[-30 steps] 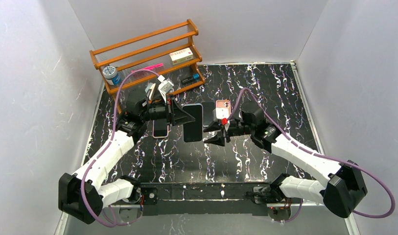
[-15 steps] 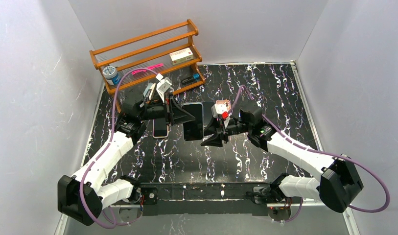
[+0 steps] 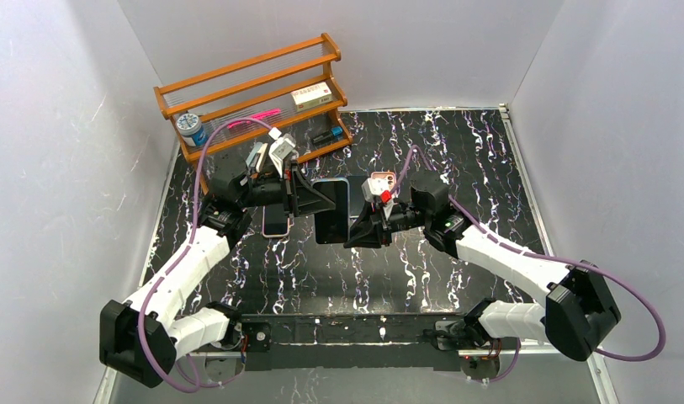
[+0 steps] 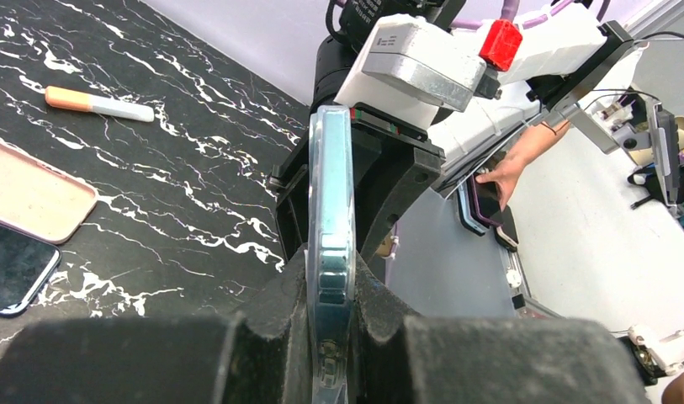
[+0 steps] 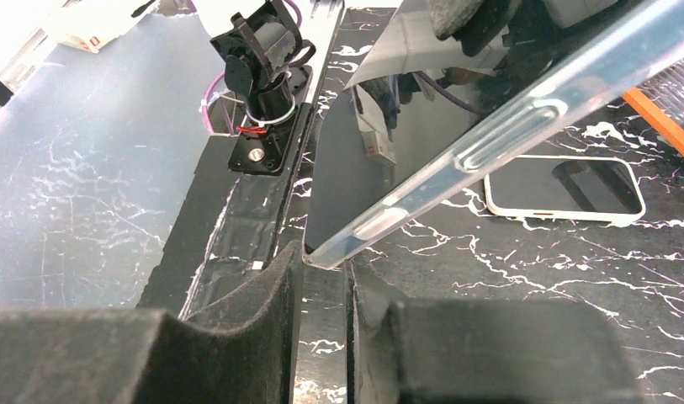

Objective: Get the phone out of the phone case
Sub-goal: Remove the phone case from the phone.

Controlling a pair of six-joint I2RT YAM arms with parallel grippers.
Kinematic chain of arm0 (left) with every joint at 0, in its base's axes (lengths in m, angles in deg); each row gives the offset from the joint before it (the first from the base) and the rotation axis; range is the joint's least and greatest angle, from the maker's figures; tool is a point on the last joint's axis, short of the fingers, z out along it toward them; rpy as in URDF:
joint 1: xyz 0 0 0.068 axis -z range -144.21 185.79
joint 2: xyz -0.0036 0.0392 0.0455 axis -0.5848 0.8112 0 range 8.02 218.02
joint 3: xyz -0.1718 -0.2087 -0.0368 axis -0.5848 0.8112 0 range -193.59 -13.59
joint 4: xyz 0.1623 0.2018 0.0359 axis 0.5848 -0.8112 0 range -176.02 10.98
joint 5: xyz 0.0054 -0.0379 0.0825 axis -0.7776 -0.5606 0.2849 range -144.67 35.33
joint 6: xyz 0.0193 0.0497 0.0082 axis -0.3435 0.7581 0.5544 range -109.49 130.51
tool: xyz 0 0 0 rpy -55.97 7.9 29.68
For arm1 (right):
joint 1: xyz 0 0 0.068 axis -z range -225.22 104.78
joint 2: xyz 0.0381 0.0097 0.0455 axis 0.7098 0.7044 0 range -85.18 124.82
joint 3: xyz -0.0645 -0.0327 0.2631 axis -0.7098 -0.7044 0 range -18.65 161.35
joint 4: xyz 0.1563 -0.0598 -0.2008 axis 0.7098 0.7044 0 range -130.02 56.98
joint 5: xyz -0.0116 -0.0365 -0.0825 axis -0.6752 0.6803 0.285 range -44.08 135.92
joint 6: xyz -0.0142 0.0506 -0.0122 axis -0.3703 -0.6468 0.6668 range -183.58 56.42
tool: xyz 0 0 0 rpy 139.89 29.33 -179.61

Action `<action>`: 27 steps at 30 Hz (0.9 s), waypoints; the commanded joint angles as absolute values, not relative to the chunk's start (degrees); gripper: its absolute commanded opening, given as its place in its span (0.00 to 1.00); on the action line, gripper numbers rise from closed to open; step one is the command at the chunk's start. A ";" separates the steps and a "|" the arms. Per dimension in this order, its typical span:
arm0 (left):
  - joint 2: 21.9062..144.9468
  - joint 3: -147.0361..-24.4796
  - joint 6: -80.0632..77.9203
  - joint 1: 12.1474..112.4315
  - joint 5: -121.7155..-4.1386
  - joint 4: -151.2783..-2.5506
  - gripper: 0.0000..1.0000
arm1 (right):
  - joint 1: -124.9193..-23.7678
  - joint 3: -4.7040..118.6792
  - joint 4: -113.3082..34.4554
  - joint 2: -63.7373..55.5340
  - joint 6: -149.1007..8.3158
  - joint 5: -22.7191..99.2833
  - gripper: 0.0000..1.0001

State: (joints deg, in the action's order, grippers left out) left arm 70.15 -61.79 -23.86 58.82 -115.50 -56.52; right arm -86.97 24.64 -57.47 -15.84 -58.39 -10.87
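Note:
A dark phone (image 3: 331, 210) in a clear phone case (image 4: 331, 185) is held on edge above the table's middle. My left gripper (image 4: 331, 278) is shut on the case's edge, one finger on each face; in the top view it (image 3: 328, 202) reaches in from the left. My right gripper (image 5: 326, 261) comes from the right, with its fingertips closed against a lower corner of the clear case (image 5: 506, 118). The phone's black screen (image 5: 355, 168) faces the near side. In the top view the right gripper (image 3: 353, 236) sits at the phone's near right corner.
A wooden rack (image 3: 254, 93) with small items stands at the back left. A pink-edged phone (image 3: 275, 220) lies flat under the left arm, and an empty pink phone (image 3: 383, 180) case lies behind the right wrist. A marker (image 4: 98, 103) lies on the black marbled tabletop.
The right gripper has moved left to the phone and its jaws have narrowed onto the case's corner. The left gripper has kept its hold and shifted slightly.

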 commanded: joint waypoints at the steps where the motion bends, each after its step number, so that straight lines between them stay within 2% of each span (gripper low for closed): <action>1: 69.85 -61.44 -30.46 59.08 -114.48 -51.68 0.00 | -87.14 26.47 -57.67 -15.08 -52.29 -11.14 0.01; 17: 66.42 -55.31 -42.75 60.78 -115.40 -43.42 0.00 | -87.21 39.87 -40.30 -6.95 -27.63 -6.22 0.01; 27: 67.12 -54.80 -43.57 62.77 -115.41 -42.94 0.00 | -87.23 44.09 -40.11 -6.15 -22.48 0.80 0.01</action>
State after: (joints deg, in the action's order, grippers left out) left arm 68.47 -54.45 -36.58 59.43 -110.98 -45.11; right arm -87.13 38.52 -32.75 -6.36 -29.21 -8.71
